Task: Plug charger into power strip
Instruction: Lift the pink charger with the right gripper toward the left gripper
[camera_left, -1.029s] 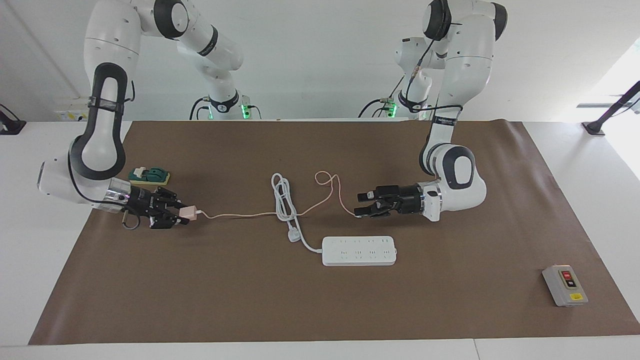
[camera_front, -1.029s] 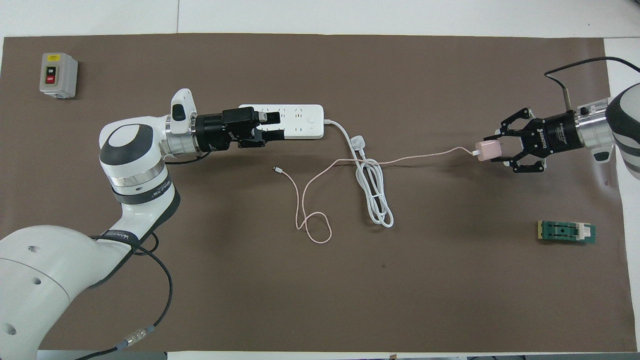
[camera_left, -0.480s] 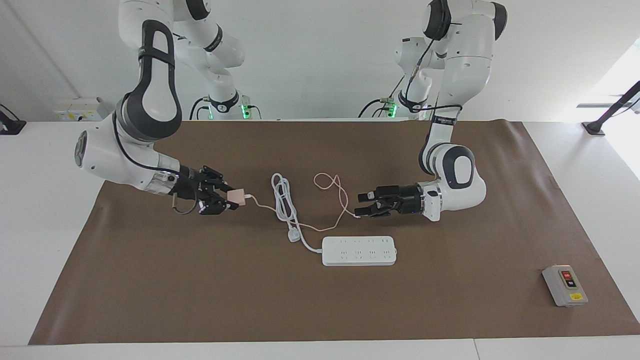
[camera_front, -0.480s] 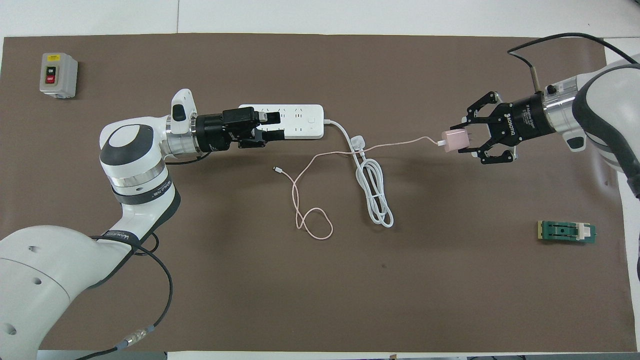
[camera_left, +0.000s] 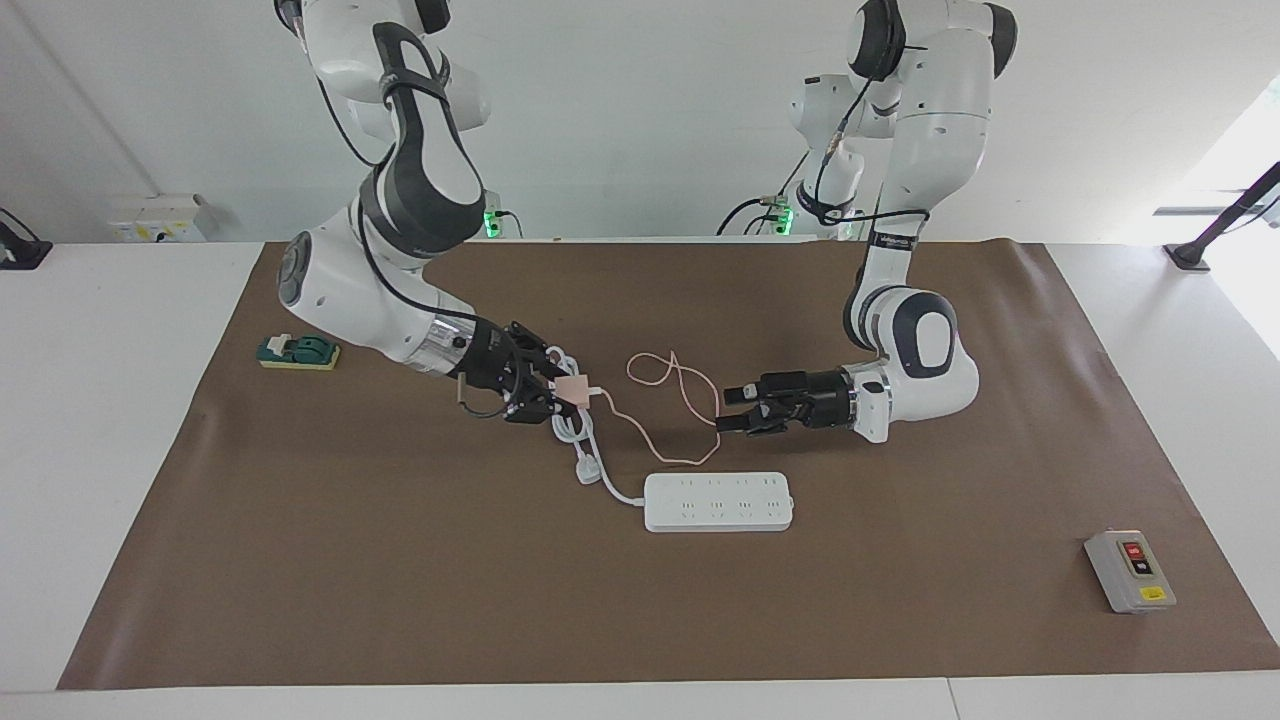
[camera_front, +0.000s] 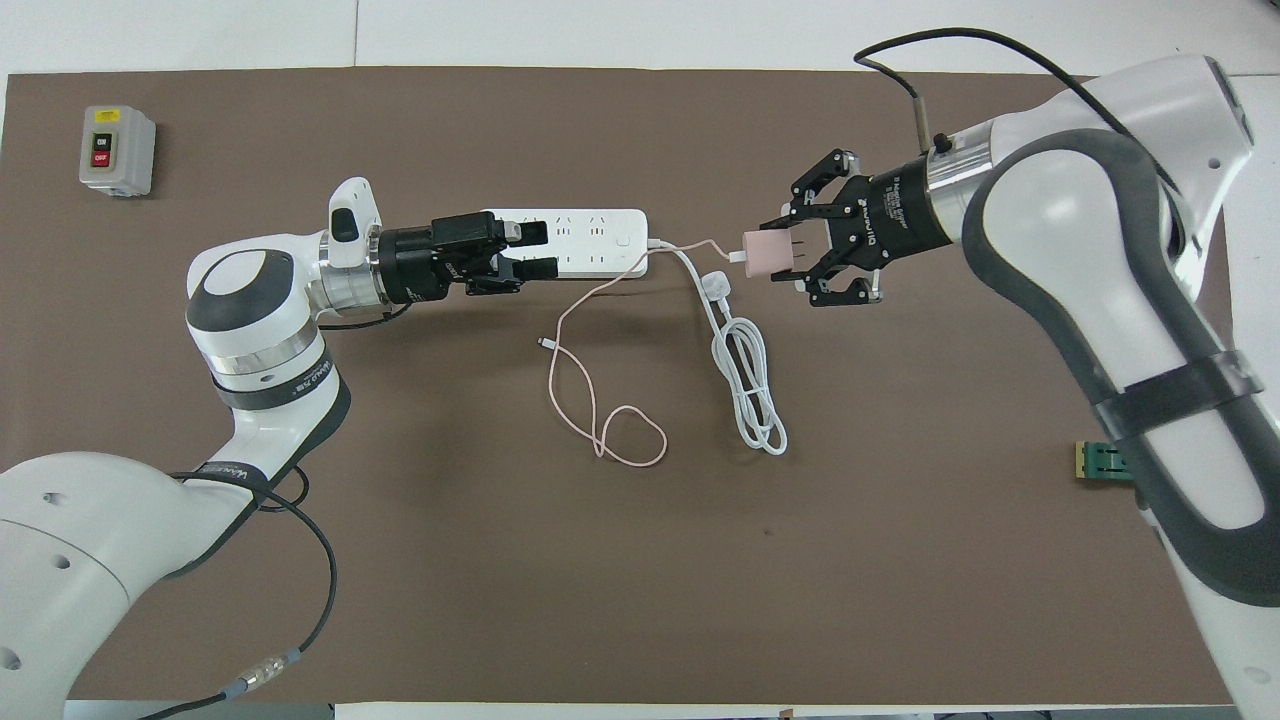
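Nearest my bases, toward my right arm's end of the desk (camera_left: 150, 330), a small green block (camera_left: 299, 351) lies on the brown mat (camera_front: 640, 560). The loose end of the charger's thin pink cable (camera_front: 600, 420) curls in a loop on the mat, beside the bundled white cord (camera_front: 750, 385) of the power strip.

My right gripper (camera_left: 545, 390) hangs in the air over that bundled cord and its white plug (camera_front: 716, 286). Its fingers are closed onto the charger (camera_front: 766, 254), a small pink cube, gripping it by its sides; the metal prongs point back into my gripper and the cable leaves the other face, heading toward the strip.

My left gripper (camera_left: 735, 408) lies almost level, well above the mat, just on the robots' side of the power strip (camera_left: 718, 501). From above it covers the strip's end toward my left arm. Its fingers stand wide apart with nothing between them; the pink cable passes just beside the tips, and I cannot tell whether it touches them.

The power strip lies flat, sockets up, its long side running across the desk, farther from my bases than both grippers. The charger is not in any socket.

Farthest out, toward my left arm's end, sits a grey switch box (camera_left: 1129, 570) with red and black buttons.
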